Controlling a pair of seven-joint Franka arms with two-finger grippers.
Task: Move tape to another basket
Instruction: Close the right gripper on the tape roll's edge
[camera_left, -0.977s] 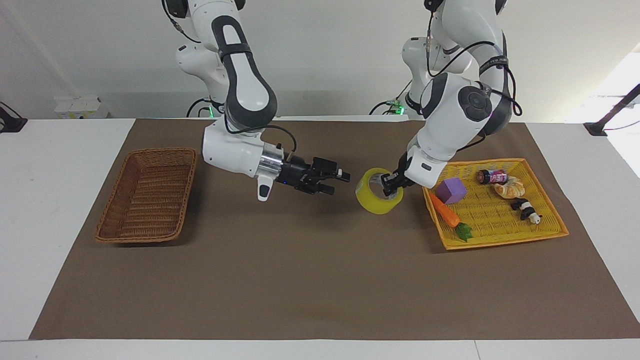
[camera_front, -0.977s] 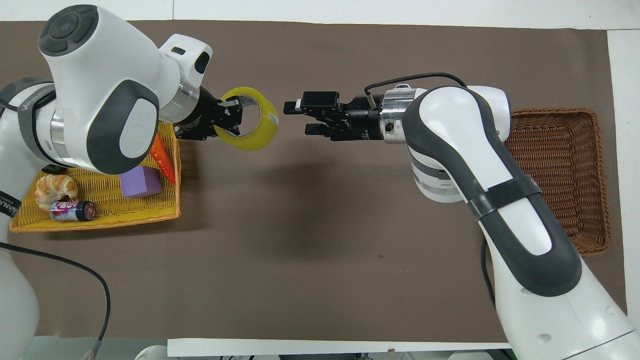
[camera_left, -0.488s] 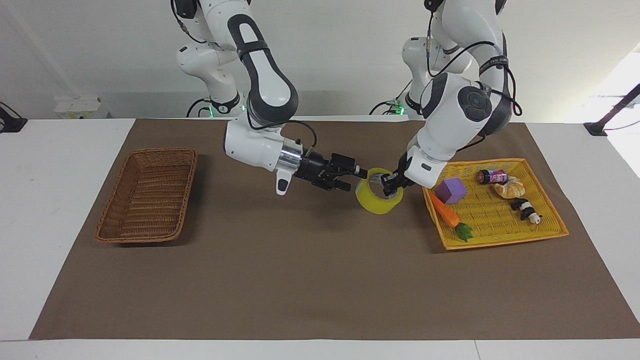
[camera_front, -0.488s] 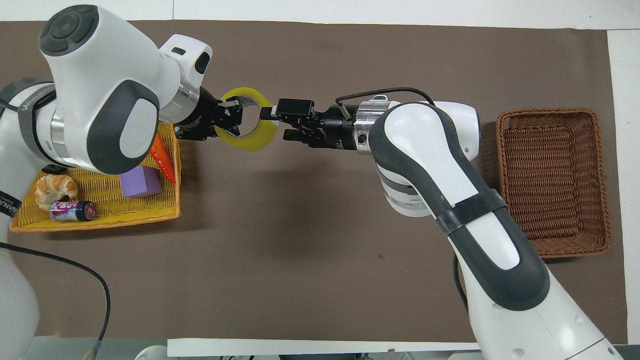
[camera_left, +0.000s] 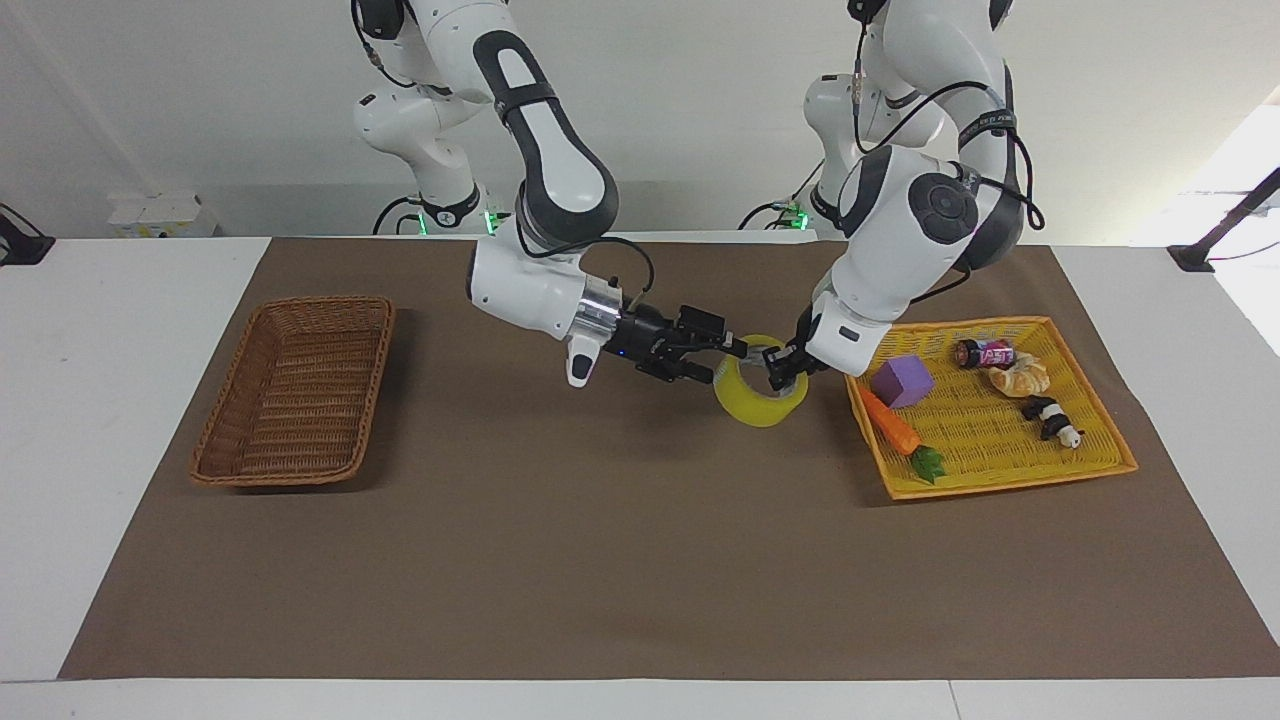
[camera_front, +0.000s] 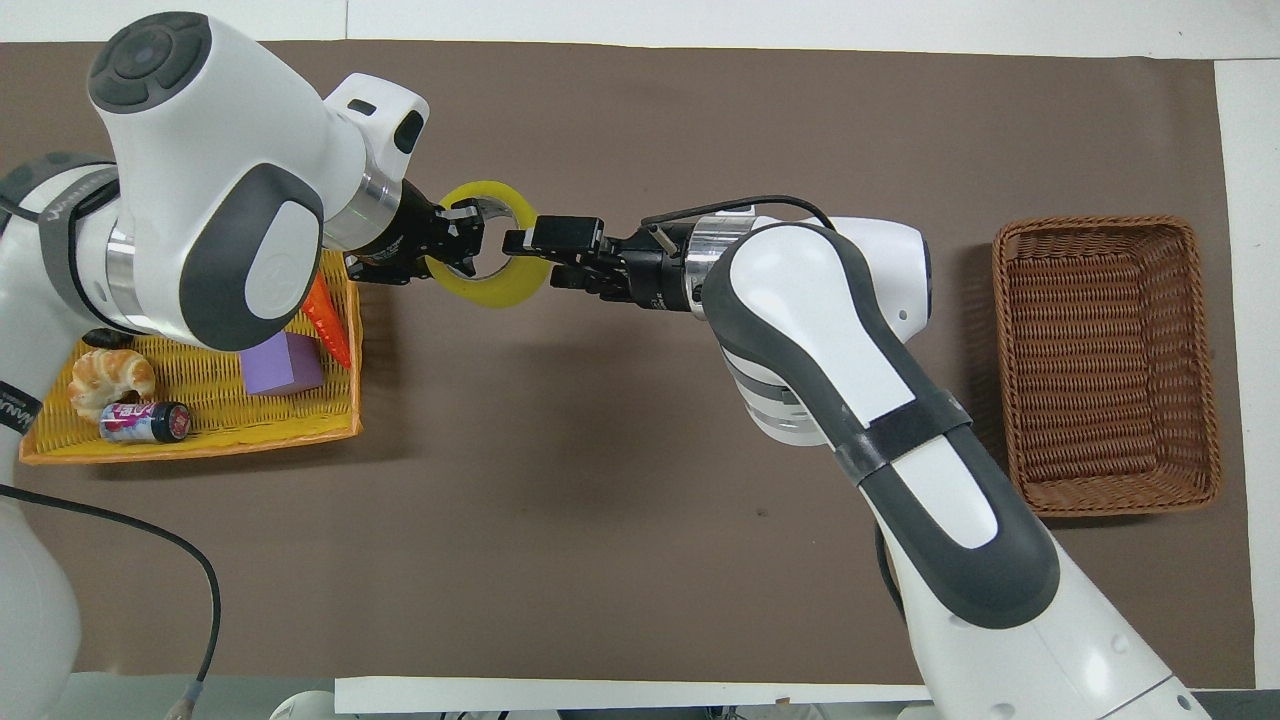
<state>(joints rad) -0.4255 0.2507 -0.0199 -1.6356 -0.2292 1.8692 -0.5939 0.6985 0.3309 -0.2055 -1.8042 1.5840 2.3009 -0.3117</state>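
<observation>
The left tool (camera_left: 778, 372) is clamped on the rim of the tape (camera_left: 757, 403), held in the air at frame centre over the brown mat (camera_left: 600, 560); the right tool (camera_left: 735, 350) straddles the roll's other rim, its grip state undeterminable. The wicker basket (camera_left: 296, 392), mid-left, holds nothing. The yellow tray (camera_left: 1000, 478), mid-right, contains a purple block (camera_left: 902, 381), carrot (camera_left: 893, 426), can (camera_left: 985, 352), croissant (camera_left: 1022, 377) and panda (camera_left: 1050, 420), all on the brown mat.

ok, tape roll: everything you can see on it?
The tape is a wide translucent yellow roll with a pale core, held in the air over the brown mat beside the yellow tray, tilted. The left gripper is shut on its wall nearest the tray; the right gripper has its fingers around the opposite wall.
</observation>
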